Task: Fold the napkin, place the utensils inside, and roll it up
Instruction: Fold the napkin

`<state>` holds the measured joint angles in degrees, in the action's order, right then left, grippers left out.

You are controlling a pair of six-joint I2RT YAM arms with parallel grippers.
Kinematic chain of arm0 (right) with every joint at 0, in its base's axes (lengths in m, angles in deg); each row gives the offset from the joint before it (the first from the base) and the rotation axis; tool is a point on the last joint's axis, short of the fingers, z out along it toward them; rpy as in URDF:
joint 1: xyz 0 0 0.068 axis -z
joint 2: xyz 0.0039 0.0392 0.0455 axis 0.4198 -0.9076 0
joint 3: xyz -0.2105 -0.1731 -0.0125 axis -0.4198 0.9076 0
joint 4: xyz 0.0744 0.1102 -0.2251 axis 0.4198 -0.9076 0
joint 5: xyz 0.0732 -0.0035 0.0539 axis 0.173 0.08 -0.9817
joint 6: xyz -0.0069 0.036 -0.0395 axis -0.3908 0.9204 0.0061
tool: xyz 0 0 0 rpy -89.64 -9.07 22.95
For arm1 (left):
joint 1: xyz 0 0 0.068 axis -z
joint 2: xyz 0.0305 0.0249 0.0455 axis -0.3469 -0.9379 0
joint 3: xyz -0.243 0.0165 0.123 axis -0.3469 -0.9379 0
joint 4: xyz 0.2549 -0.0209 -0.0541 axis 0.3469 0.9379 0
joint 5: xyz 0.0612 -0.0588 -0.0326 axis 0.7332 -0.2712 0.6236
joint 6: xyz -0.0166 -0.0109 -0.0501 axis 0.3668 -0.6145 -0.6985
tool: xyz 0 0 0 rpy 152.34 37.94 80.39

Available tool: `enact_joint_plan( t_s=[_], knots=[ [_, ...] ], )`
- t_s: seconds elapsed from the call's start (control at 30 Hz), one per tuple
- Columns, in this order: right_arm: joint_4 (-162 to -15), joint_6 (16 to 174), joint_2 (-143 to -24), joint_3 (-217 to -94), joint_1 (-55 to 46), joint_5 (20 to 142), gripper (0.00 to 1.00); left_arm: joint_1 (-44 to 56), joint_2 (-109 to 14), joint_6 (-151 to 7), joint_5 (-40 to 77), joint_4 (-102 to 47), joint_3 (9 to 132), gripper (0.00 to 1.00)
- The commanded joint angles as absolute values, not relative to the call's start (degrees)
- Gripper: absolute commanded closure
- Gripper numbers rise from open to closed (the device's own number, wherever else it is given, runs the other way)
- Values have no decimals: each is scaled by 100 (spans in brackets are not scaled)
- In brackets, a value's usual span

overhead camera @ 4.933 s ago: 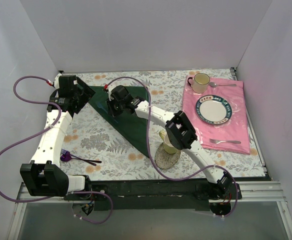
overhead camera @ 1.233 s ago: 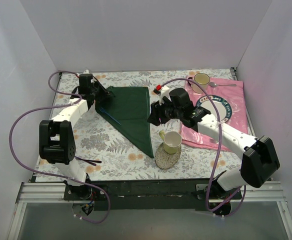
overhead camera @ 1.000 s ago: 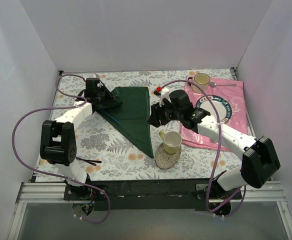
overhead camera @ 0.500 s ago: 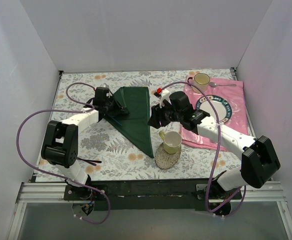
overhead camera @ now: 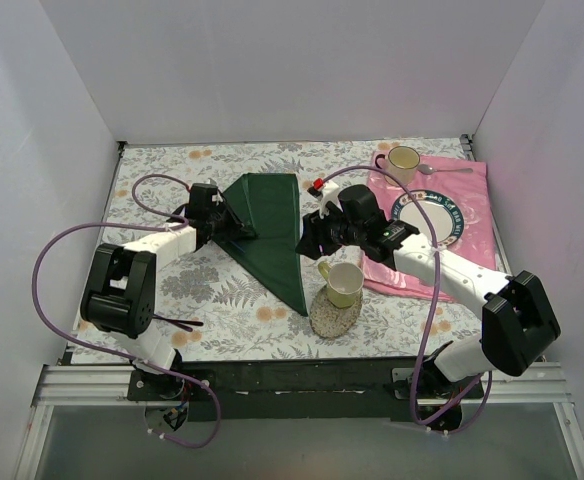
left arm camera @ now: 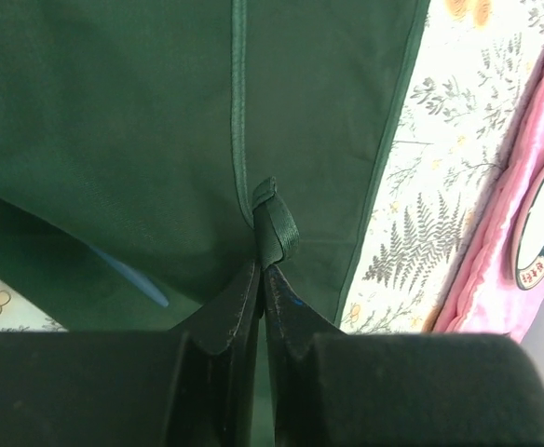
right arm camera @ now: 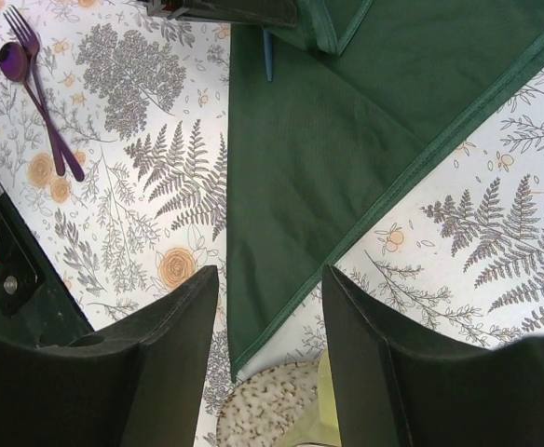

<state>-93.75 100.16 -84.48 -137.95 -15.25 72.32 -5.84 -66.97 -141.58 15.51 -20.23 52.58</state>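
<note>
Left wrist view: the left gripper point(left arm camera: 261, 272) is pinched shut on a small doubled loop of the napkin's point(left arm camera: 328, 112) hem, with nothing else in its jaws.
Right wrist view: the right gripper point(right arm camera: 267, 289) stands well open and empty, hovering over the napkin's narrow end, close to the yellow cup point(overhead camera: 344, 283).
Napkin position: flat on the floral table point(overhead camera: 172, 290), left of centre, between the two grippers.
Napkin heading: a long triangle with its broad edge at the far side and its tip pointing to the near edge, beside the coaster point(overhead camera: 332, 315). The long axis runs far to near, leaning a little right.
Knife: only a short slate-blue sliver of the knife point(left arm camera: 128, 275) shows under the raised left flap. It seems to lie along the slanted left edge; which end bears the blade I cannot tell.
Step in hand: probably drawing the left flap over the knife to begin the roll.
Doing it well: carry the hem low and straight across the long axis, so the fold lies parallel to the knife. The right gripper could pin the tip — otherwise loose cloth may drag and shift the knife.
</note>
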Motion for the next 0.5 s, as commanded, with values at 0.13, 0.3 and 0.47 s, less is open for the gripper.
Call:
enact_joint_plan(
  t_s=[0.13, 0.3, 0.47],
  knots=[
    [-9144, 10057, -8471, -13792, -1499, 7110, 43, -571, -6267, -14128, 1500, -2045, 5066, 93],
    [-9144, 10039, -8480, -13774, -1499, 7092, 43, -571, -6170, -14163, 1526, -2045, 4891, 92],
    [-9153, 10048, -8559, -13827, -1491, 7049, 43, -571, -6144, -14198, 1500, -2054, 4785, 92]
  ],
)
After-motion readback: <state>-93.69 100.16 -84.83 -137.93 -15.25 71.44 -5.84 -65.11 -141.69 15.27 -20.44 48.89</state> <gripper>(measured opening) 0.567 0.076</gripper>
